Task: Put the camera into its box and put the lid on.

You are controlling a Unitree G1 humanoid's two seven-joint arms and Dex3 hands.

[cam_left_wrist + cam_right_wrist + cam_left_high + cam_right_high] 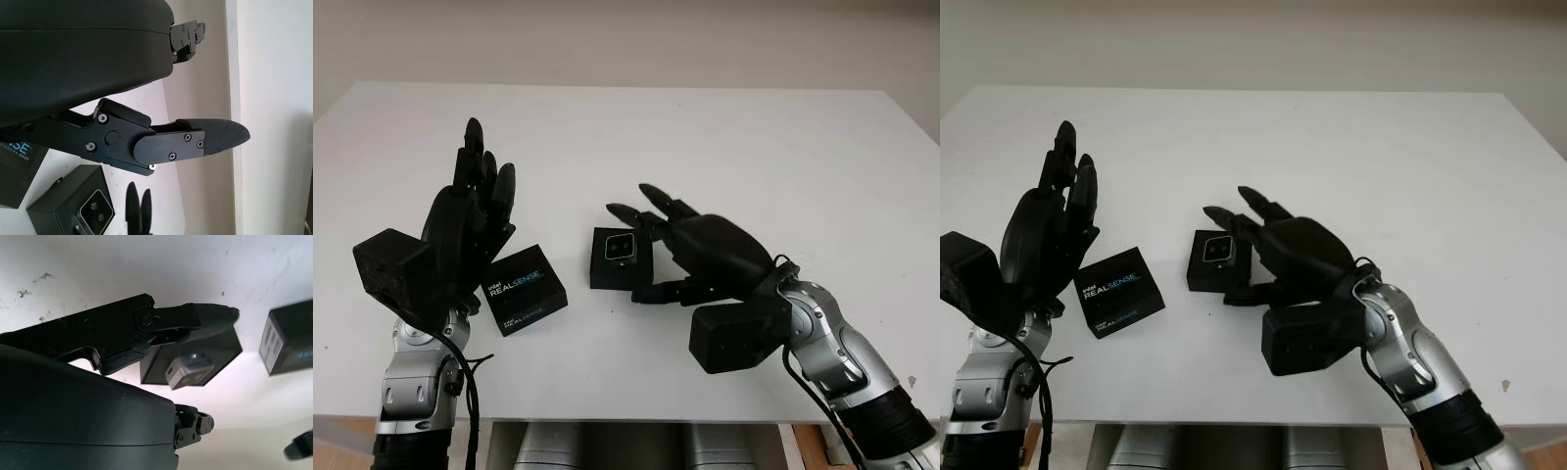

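Camera seated in box, lid not yet on; I have neither hand gripping anything.

My right hand [690, 250] is just right of the open box [621, 258] at mid-table, fingers reaching over its right edge and the thumb by its near right corner. It looks placed to steady the box, but it holds nothing, and I can't tell whether it touches. The small silver camera [621, 247] sits in the box, lens face up, so I judge the first half done. The lid [526, 290], black with REALSENSE lettering, lies flat on the white table [724, 137] just left of the box, apart from it. My left hand [470, 230] is raised, open and empty, beside the lid's left edge, fingers pointing away from me, well placed to come down on the lid next.
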